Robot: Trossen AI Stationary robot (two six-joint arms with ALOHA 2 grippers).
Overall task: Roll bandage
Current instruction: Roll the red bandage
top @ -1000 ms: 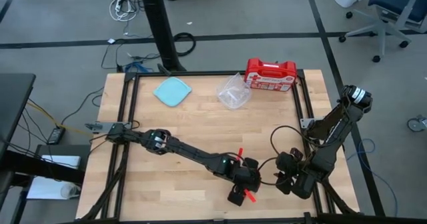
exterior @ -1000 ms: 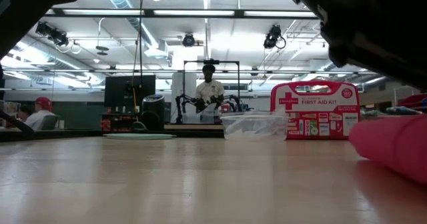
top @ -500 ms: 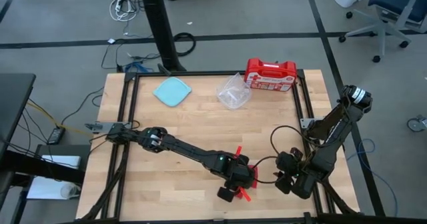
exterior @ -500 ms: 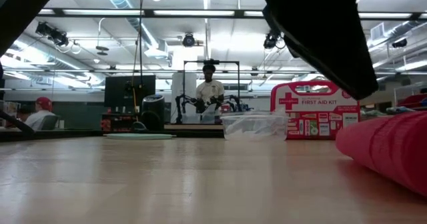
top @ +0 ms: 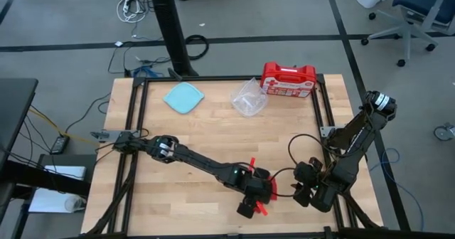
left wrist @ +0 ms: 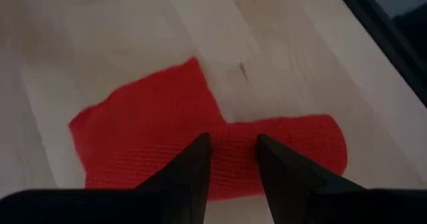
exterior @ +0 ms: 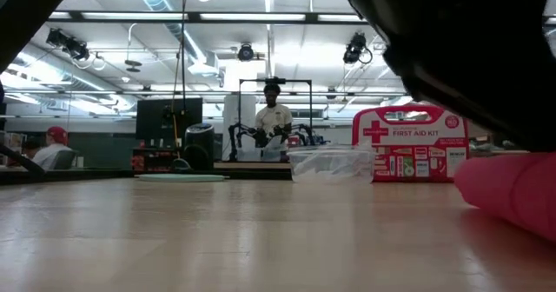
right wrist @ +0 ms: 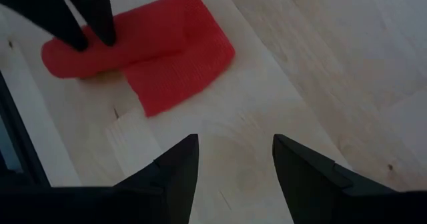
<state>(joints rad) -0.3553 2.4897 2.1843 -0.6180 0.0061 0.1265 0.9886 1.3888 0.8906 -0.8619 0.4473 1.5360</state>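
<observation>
Bandage (top: pixel 261 189): red fabric strip, partly rolled, lying flat on the wooden table (top: pixel 213 136) near its front edge.
Left gripper (left wrist: pixel 231 159): I see its fingers parted, tips pressing on the bandage roll.
Right gripper (right wrist: pixel 232 159): fingers apart, empty, just beside the bandage.
Far edge: clear plastic bag (top: pixel 249 97), first-aid kit (top: pixel 288 78), light-blue cloth (top: pixel 183 97).
</observation>
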